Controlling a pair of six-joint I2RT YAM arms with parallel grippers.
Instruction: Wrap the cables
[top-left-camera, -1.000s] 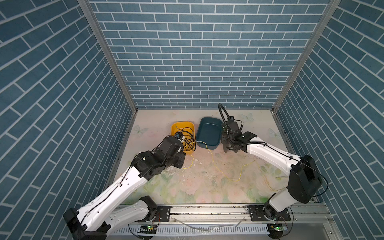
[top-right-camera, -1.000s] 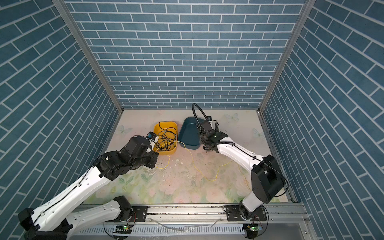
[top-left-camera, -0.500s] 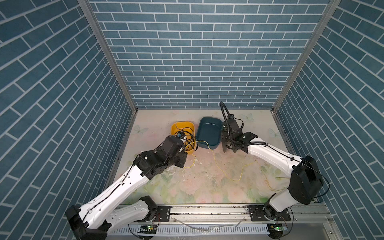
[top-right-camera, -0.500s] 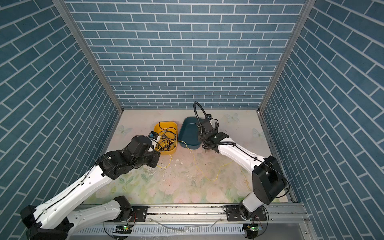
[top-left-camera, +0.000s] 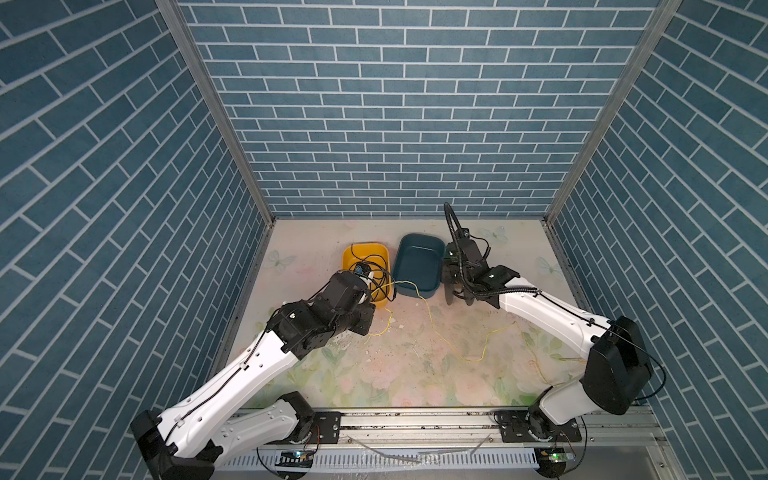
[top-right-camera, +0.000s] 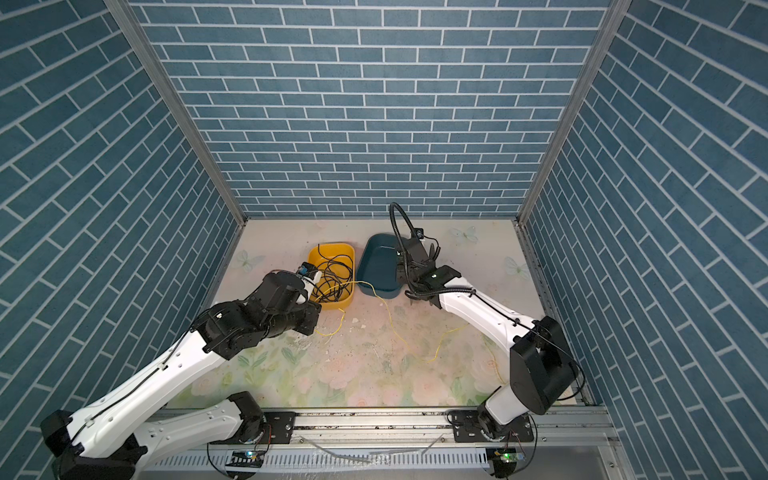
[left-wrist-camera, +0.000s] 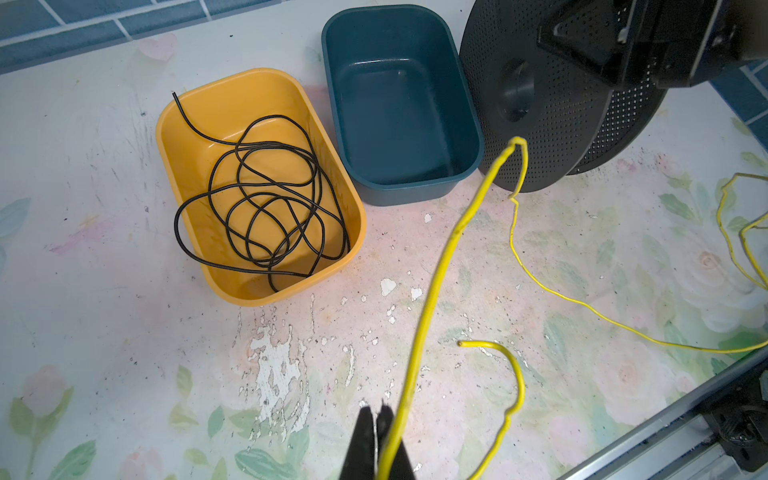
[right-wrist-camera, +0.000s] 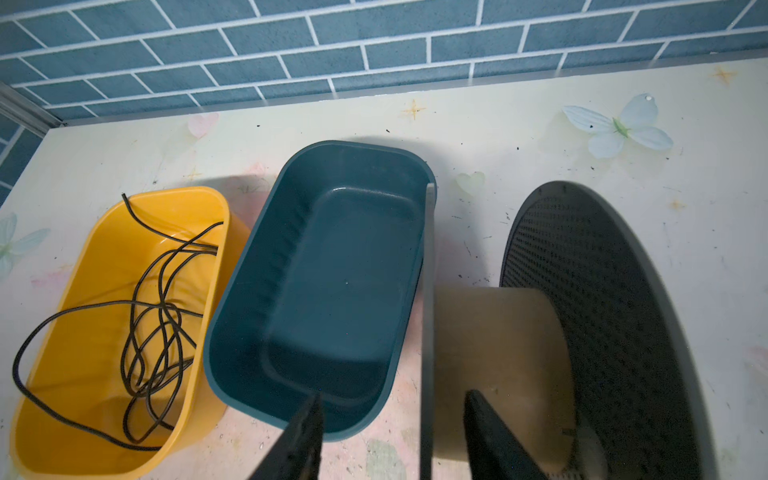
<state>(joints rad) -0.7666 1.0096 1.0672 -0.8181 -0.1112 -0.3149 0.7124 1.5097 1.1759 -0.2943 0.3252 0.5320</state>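
Note:
A thin yellow cable rises from my left gripper, which is shut on it. It bends over in the air short of a black perforated spool, then trails off across the table toward the right. Its free end curls near the left gripper. My right gripper is open at the spool. One finger is beside the blue bin and the other over the cardboard core, with the spool's thin flange between them. In both top views the spool stands on edge under the right wrist.
A yellow bin holding a tangle of black wire stands left of an empty dark blue bin. Both sit at the back middle of the floral table. Blue brick walls close three sides, and a metal rail runs along the front.
My right gripper has opened from shut beside the spool, and that wrist has shifted slightly. The left arm has edged toward the bins, still holding the yellow cable.

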